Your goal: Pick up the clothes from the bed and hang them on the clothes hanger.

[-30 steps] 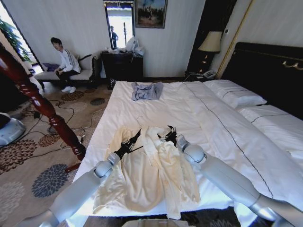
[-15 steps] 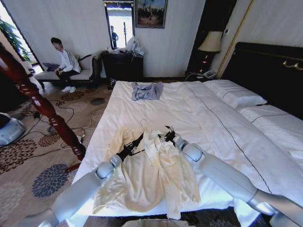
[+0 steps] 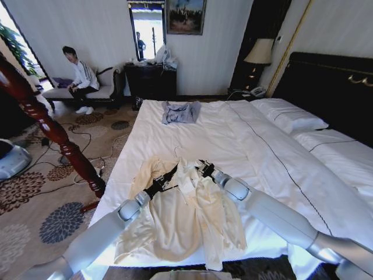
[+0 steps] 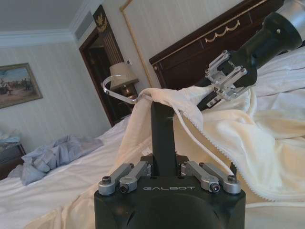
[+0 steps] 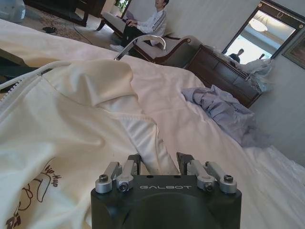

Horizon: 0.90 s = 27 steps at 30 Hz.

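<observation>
Both claws slightly farther down bed, right claw closing on clothes.

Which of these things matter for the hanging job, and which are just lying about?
Job: the clothes, the clothes hanger, the bed, left gripper, right gripper.
Lying about: grey-blue garment, red wooden post, lamp.

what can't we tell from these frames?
- Clothes hanger: the clothes cover all but its hook, in head and wrist views.
- Left pincer: its tips are buried in fabric in the head view.
- Right pincer: the fold between its fingers hides whether it grips yet, right wrist view.
</observation>
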### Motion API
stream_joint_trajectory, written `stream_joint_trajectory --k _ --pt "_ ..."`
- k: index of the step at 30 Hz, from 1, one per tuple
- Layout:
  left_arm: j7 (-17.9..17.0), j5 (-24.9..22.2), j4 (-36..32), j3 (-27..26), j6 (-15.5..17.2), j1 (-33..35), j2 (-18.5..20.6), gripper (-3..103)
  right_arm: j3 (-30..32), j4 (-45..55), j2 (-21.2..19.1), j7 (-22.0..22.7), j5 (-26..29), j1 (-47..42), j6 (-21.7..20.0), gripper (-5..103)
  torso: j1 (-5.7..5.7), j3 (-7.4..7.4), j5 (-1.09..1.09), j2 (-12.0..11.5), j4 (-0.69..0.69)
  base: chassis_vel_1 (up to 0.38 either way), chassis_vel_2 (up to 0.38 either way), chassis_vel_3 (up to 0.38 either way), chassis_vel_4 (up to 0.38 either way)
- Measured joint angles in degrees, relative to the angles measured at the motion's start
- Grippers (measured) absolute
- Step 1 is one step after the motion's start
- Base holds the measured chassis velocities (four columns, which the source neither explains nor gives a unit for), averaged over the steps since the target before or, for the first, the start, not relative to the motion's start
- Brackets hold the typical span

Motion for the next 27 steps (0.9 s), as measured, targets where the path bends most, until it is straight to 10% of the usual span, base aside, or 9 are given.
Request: stream_joint_trajectory --k 5,27 --pt "-1.23 -0.41 -1.04 -0.66 1.93 0.41 0.03 19 0.07 -0.04 0.14 0.5 -0.22 0.01 0.11 39 0.0 0.0 0.0 0.0 -0.01 0.0 0.0 0.0 0.0" --pt "-6.6 -7.2 -14.02 -17.58 6.76 12.74 7.69 97 3.48 1.77 0.13 3.53 0.82 -1.5 0.7 22 0.0 0.0 0.0 0.0 0.02 0.0 0.0 0.0 0.0"
